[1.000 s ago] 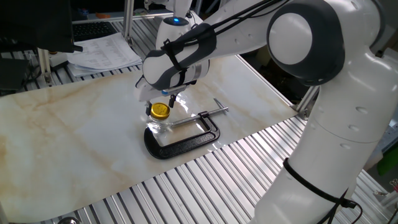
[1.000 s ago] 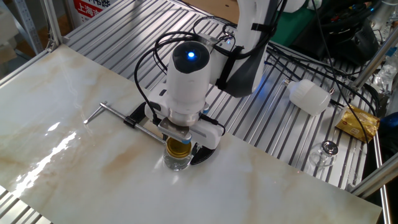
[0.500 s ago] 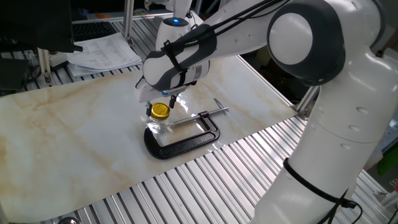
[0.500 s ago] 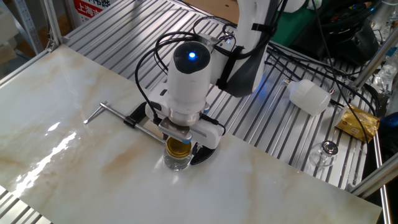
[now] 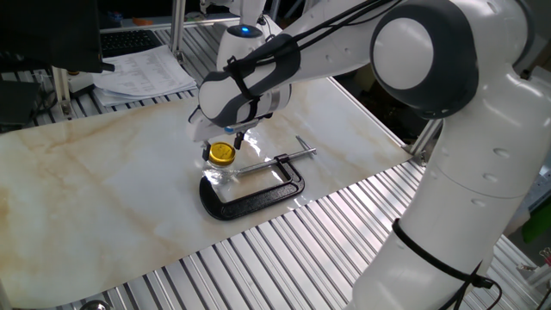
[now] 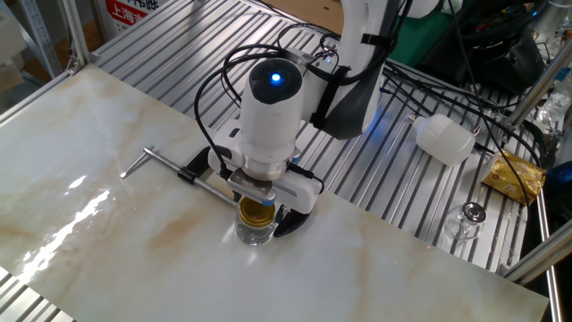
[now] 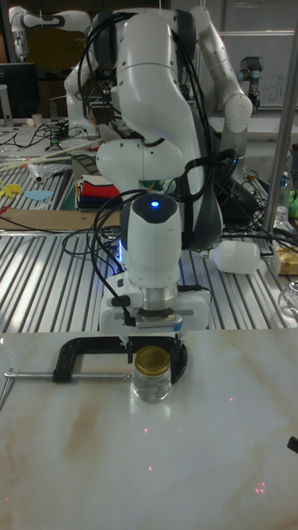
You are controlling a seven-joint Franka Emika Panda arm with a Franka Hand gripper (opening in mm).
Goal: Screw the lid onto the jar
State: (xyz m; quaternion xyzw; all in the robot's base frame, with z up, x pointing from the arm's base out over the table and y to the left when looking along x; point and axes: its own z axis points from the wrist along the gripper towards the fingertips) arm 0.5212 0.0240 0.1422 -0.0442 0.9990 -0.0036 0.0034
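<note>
While the end effector (image 7: 155, 345) hangs open over the lid (image 7: 153, 359), veined marble tabletop (image 6: 107, 233) gleams amid cluttered workshop.

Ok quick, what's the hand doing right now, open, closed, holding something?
Hand: directly above the yellow lid, which sits on the glass jar. Its fingers are fully open around the lid.

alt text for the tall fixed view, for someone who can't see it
A white robot arm's gripper hangs directly over a yellow lid sitting on a small clear glass jar on a marble tabletop. A black C-clamp lies behind the jar.
</note>
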